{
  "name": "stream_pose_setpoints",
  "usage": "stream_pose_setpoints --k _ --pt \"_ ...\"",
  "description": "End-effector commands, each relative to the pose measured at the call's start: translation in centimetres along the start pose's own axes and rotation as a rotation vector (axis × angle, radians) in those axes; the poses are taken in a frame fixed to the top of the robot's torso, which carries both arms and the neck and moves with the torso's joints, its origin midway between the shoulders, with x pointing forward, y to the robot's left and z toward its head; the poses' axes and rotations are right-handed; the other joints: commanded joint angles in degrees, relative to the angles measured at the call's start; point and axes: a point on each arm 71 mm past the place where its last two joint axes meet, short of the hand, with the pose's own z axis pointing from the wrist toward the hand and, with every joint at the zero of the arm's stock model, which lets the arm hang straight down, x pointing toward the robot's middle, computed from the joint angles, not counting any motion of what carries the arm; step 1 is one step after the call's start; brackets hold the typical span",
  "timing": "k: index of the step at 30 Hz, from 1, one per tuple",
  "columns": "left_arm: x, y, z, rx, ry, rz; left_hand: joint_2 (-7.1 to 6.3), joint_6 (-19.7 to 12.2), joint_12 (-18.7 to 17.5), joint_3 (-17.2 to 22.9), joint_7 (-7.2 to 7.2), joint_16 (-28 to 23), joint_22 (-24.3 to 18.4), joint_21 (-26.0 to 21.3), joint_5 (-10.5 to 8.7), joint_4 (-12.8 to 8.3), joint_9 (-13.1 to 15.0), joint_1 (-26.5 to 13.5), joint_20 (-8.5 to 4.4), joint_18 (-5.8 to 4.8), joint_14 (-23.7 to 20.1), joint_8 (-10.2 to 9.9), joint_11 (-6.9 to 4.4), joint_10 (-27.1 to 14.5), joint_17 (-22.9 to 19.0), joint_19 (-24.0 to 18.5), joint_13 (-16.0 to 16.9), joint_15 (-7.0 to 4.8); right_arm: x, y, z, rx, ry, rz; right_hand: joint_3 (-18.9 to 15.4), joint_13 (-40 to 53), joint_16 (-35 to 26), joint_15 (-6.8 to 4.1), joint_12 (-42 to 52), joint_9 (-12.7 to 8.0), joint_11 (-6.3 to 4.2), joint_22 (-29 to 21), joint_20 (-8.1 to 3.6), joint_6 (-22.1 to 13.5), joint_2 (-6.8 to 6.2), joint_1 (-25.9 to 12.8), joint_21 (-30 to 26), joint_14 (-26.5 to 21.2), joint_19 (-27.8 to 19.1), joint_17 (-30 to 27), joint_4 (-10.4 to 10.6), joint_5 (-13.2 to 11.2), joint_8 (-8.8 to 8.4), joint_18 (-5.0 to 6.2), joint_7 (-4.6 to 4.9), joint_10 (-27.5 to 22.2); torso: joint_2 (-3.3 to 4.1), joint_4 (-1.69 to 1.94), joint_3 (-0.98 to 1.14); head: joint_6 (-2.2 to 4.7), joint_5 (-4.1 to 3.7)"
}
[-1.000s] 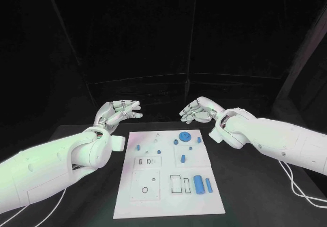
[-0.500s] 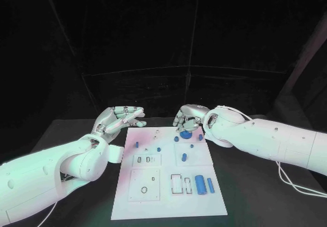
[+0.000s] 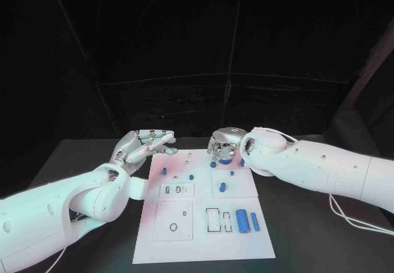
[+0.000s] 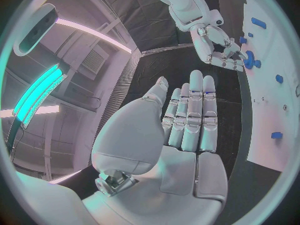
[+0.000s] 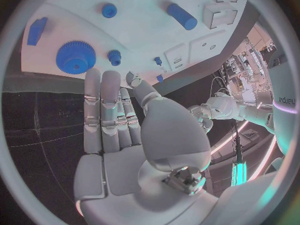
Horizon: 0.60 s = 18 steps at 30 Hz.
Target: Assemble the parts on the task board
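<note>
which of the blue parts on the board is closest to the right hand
The blue gear, toothed and the widest blue part, at the board's far end. The right hand hovers right over it; the other blue pieces lie farther off.

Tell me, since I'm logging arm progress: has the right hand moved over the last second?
Yes. The right hand has come in over the far end of the task board, above the blue gear; earlier it hung beyond that edge.

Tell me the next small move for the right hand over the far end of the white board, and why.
Probably lower the right hand a little onto the large blue toothed gear and close on it. That hand hovers over the far end of the white task board, fingers partly bent and holding nothing, with the gear lying just past its fingertips. The left hand is off the board's edge, holding nothing.
</note>
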Motion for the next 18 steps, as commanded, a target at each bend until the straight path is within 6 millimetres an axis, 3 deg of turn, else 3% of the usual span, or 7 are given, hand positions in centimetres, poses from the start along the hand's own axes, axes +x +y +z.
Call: stream_pose_setpoints --k 1,15,18 --pt "0.31 -0.12 0.01 0.005 0.025 -0.004 -0.28 0.1 -0.3 -0.1 0.38 -0.4 -0.1 -0.1 -0.01 -0.4 -0.1 0.1 -0.08 0.28 0.2 -0.3 0.31 0.2 0.2 0.5 -0.1 0.13 0.14 -0.16 0.12 0.012 0.041 -0.037 0.5 -0.1 1.5 0.49 -0.1 0.0 0.14 0.4 0.04 -0.5 -0.36 -0.2 0.6 0.9 -0.4 1.5 0.1 -0.3 -0.16 0.64 -0.08 -0.6 0.39 0.08 0.11 0.03 0.04" --pt "-0.23 -0.10 -0.04 0.000 0.017 0.001 -0.37 -0.1 -0.7 -0.2 0.51 -0.5 -0.2 -0.2 -0.02 -0.5 -0.1 -0.1 -0.01 0.26 0.1 -0.6 0.44 0.0 0.4 0.5 -0.1 0.23 0.47 -0.39 0.43 0.023 0.077 -0.051 1.8 -0.1 8.6 0.76 0.2 0.0 0.41 1.8 0.36 -1.0 -0.47 -0.4 3.2 0.9 -1.0 8.5 0.1 -0.2 -0.08 0.69 0.11 -2.0 0.75 0.06 0.15 -0.10 0.07" --pt "-0.28 -0.12 -0.08 -0.001 0.018 0.001 -0.38 -0.1 -0.8 -0.2 0.52 -0.5 -0.2 -0.2 -0.02 -0.5 -0.1 -0.1 -0.01 0.26 0.1 -0.6 0.45 0.0 0.5 0.5 -0.1 0.24 0.54 -0.34 0.52 0.020 0.083 -0.052 2.0 -0.1 9.6 0.78 0.3 0.1 0.42 2.0 0.38 -1.0 -0.42 -0.4 3.5 0.9 -1.1 9.5 0.1 -0.2 -0.06 0.70 0.13 -2.0 0.96 0.05 0.07 -0.07 0.06"
